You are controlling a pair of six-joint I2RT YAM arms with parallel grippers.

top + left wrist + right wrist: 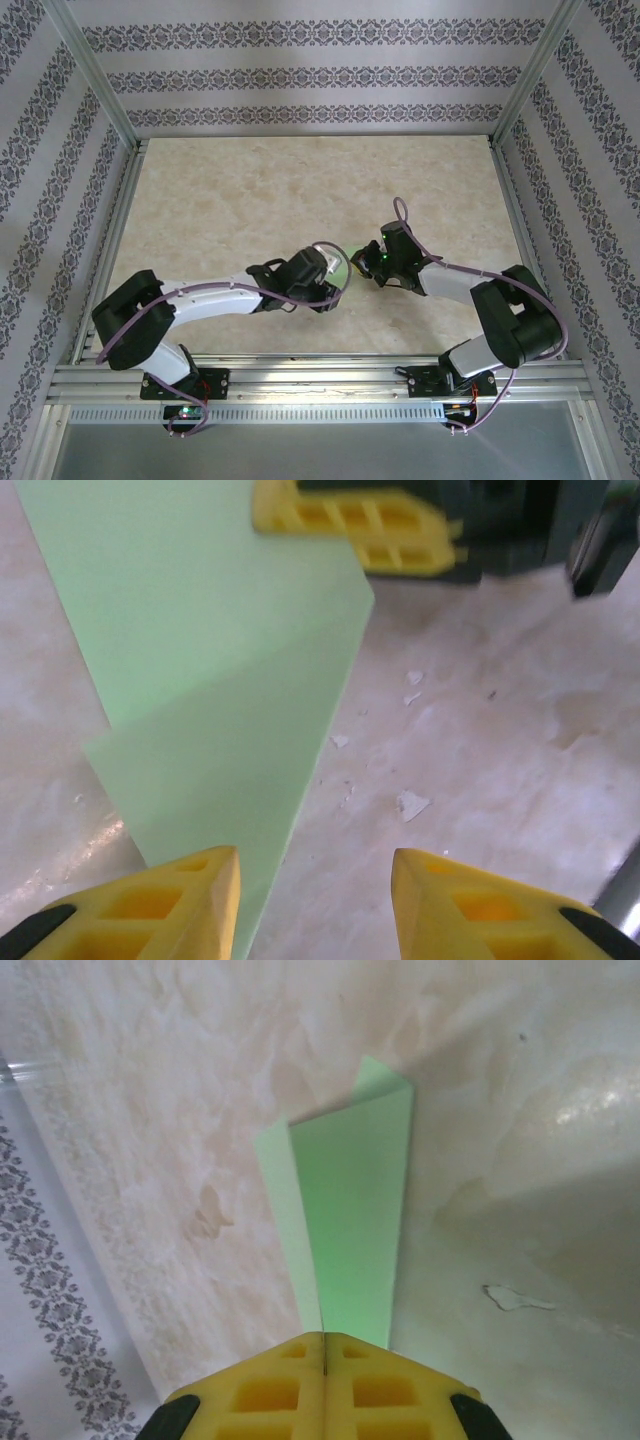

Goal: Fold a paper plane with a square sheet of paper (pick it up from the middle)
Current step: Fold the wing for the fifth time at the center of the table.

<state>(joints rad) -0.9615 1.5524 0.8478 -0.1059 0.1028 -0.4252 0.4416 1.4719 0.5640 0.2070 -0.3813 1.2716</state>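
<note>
Now, right claw (325, 1340) pinching the folded green paper (355, 1210), left claw (312, 880) spread, paper's edge before its left finger

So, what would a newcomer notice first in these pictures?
The pale green paper, folded along a crease, stands out first; the right gripper is shut on one end of it. The left gripper is open right beside the paper. From above, both grippers meet over the near middle of the marbled table.
</note>
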